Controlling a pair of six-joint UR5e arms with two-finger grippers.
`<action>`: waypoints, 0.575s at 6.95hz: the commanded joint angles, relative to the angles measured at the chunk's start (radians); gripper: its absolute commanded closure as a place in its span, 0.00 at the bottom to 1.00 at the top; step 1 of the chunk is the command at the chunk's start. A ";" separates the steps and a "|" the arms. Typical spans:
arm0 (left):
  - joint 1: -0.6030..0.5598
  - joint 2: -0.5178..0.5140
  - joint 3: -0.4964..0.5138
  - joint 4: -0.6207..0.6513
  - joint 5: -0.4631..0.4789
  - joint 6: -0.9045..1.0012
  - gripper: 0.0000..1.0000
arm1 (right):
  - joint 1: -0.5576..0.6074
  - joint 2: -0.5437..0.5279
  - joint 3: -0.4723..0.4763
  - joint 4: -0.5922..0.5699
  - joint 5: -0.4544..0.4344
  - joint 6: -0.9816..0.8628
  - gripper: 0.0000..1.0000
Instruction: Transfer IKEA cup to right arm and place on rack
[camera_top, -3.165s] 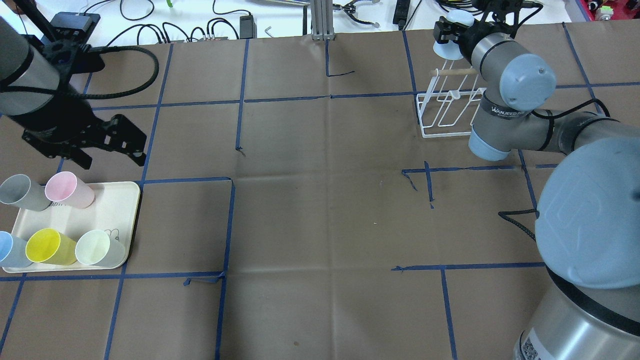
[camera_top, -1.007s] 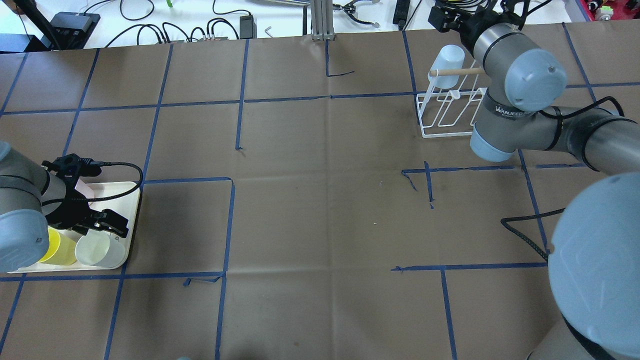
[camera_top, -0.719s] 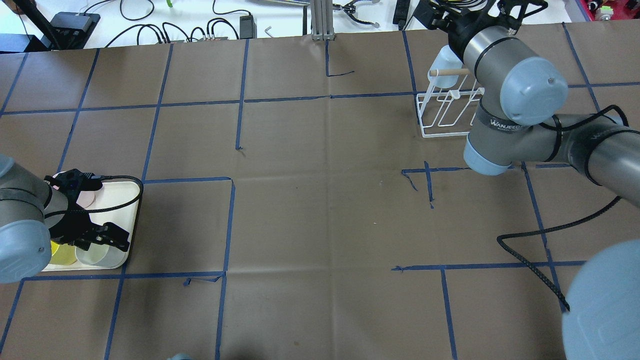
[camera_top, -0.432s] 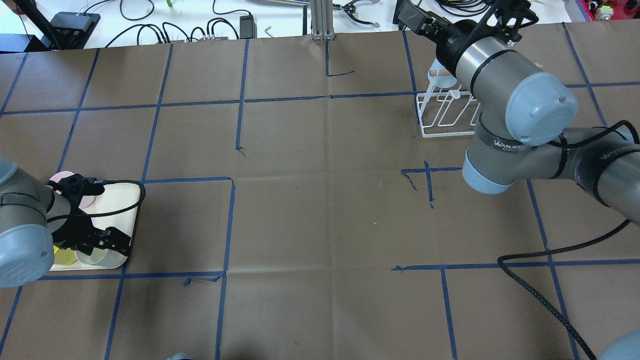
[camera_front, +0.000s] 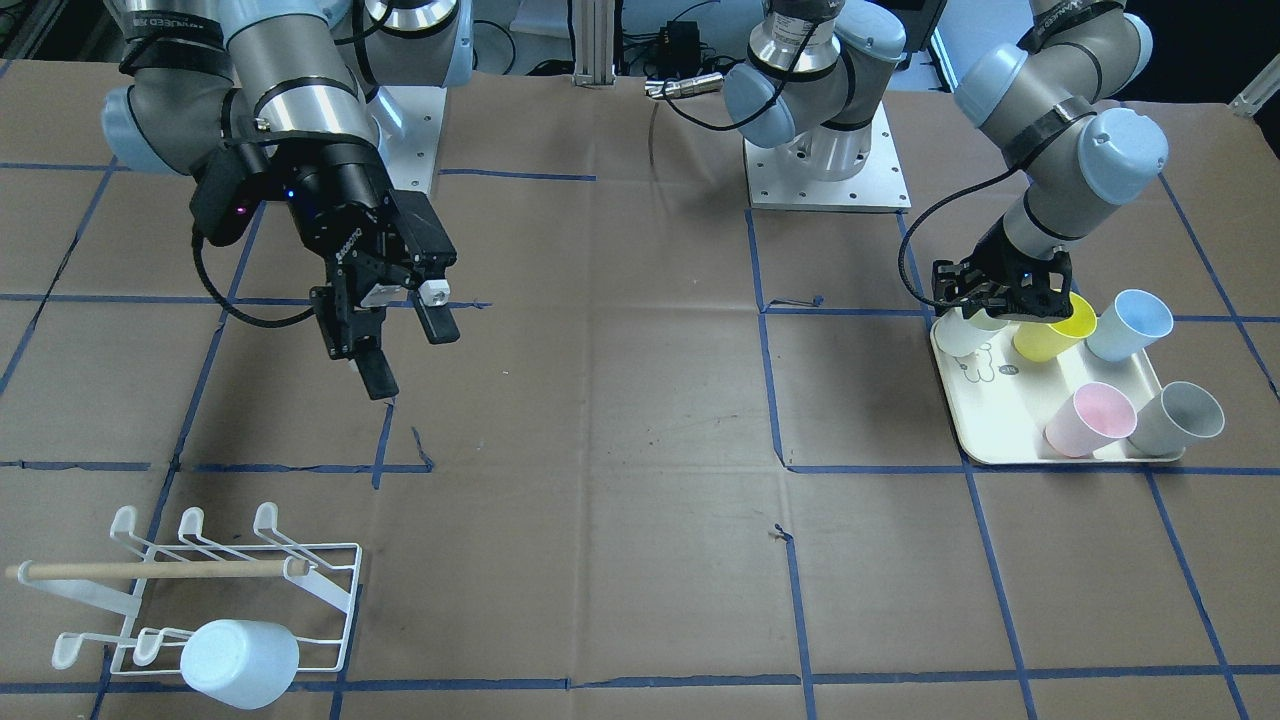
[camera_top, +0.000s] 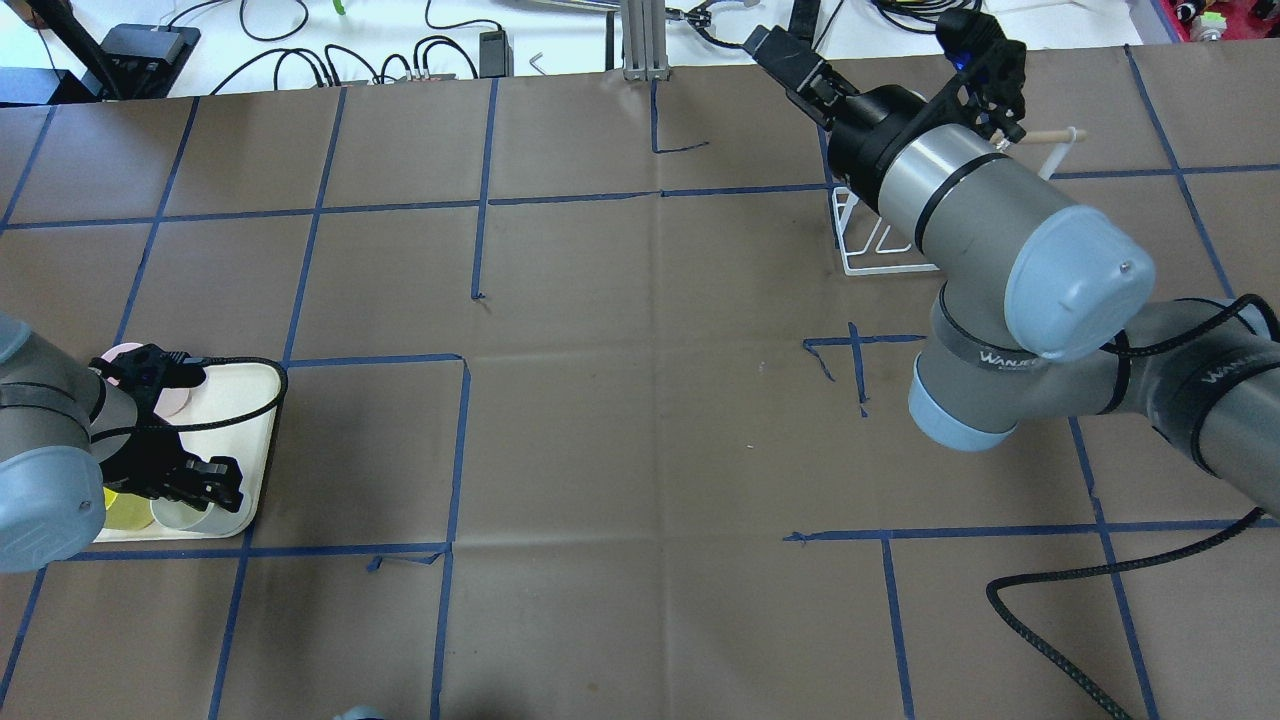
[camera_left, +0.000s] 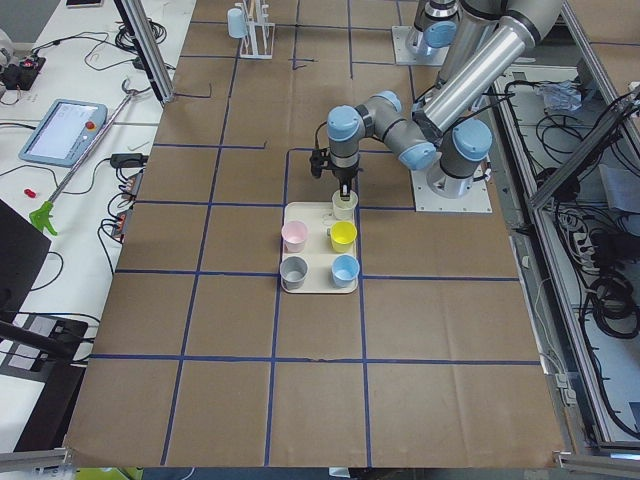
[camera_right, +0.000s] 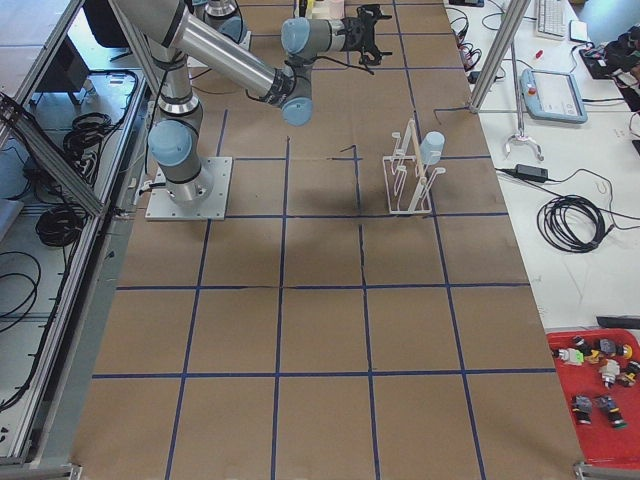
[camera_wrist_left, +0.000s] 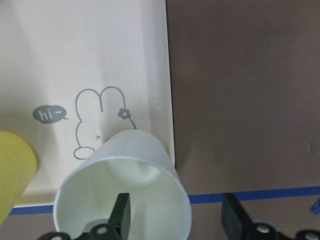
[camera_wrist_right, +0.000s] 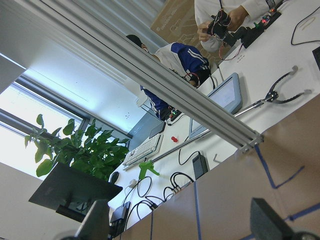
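One pale-blue cup is already on the rack. The left hand is spread astride the wall of a whitish cup on the cream tray. The right hand is spread and empty. Grasp, handover and placement remain.

My left end effector hangs low over the near corner of the cream tray, right above a pale cup. A yellow cup shows just beside that one, and a pink cup peeks out from behind my wrist. My right arm reaches away from me. Its end effector shows against the far edge of the brown worktop. The forearm covers most of the white wire rack. One tip of the wooden dowel sticks out beyond it.
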 joint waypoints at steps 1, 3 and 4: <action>-0.001 0.000 0.007 0.004 0.000 0.001 1.00 | 0.064 -0.041 0.085 -0.023 -0.012 0.283 0.00; -0.002 0.004 0.111 -0.080 0.000 -0.003 1.00 | 0.087 -0.070 0.093 -0.068 -0.082 0.476 0.00; -0.007 0.009 0.201 -0.176 -0.001 -0.005 1.00 | 0.087 -0.083 0.092 -0.069 -0.112 0.556 0.00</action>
